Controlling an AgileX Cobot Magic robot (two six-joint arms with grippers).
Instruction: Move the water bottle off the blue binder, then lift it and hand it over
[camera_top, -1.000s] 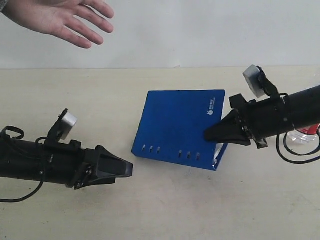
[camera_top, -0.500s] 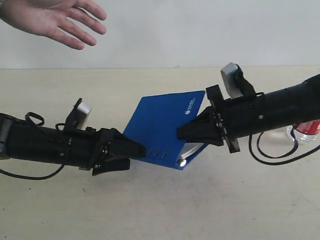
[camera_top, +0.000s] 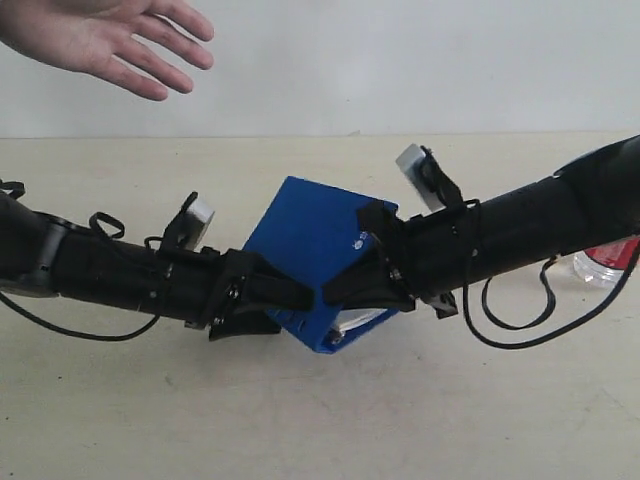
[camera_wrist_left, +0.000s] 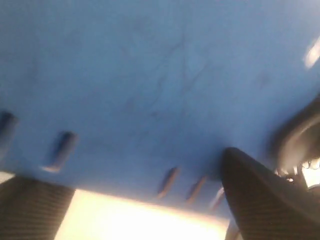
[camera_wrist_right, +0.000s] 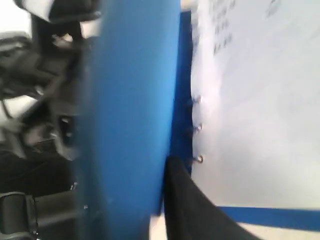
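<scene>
The blue binder (camera_top: 300, 235) is turned cornerwise at the table's middle, with one side tipped up. My right gripper (camera_top: 332, 292) is shut, and its tip is wedged into the binder from the right. In the right wrist view that gripper (camera_wrist_right: 173, 165) sits between the blue cover (camera_wrist_right: 130, 100) and the white pages (camera_wrist_right: 260, 100). From the left, my left gripper (camera_top: 293, 300) stands open at the binder's lower edge. In the left wrist view the cover (camera_wrist_left: 150, 75) with its ring slots lies between the spread fingers (camera_wrist_left: 260, 200). The water bottle (camera_top: 607, 262) stands on the table at far right, half hidden by my right arm.
A person's open hand (camera_top: 100, 35) hovers at the top left, above the table's far edge. Black cables hang from both arms near the table top (camera_top: 320, 420). A pale wall (camera_top: 420, 60) closes the back.
Both arms have moved in toward the middle. The binder has been pushed left, turned and tipped up by the right gripper, and the left gripper has reached its lower edge.
</scene>
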